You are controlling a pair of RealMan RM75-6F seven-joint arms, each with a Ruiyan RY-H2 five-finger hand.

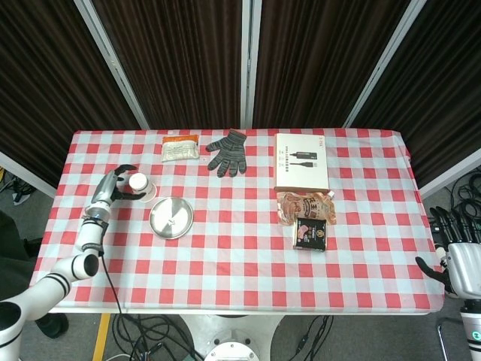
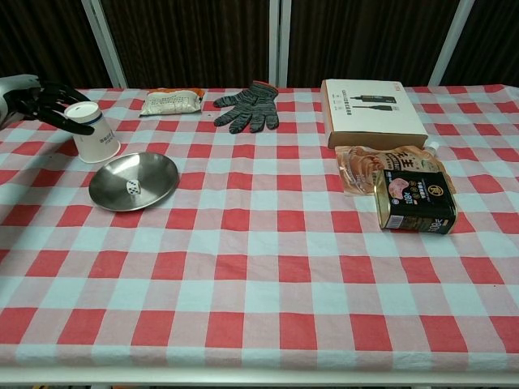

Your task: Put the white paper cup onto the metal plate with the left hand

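The white paper cup (image 1: 141, 186) (image 2: 92, 133) stands upside down on the checked cloth, just behind and left of the metal plate (image 1: 171, 217) (image 2: 134, 181). The plate holds only a small die. My left hand (image 1: 113, 188) (image 2: 42, 99) is at the cup's left side, its dark fingers spread and curved around the cup's upper end. Whether they touch the cup I cannot tell; the cup still rests on the table. My right hand (image 1: 454, 252) hangs off the table's right front corner, fingers apart and empty; the chest view does not show it.
At the back lie a white packet (image 1: 180, 147), a grey glove (image 1: 228, 153) and a white box (image 1: 301, 161). A snack pouch (image 1: 304, 204) and a dark can (image 1: 310, 234) sit right of centre. The table's left edge is close to my left hand.
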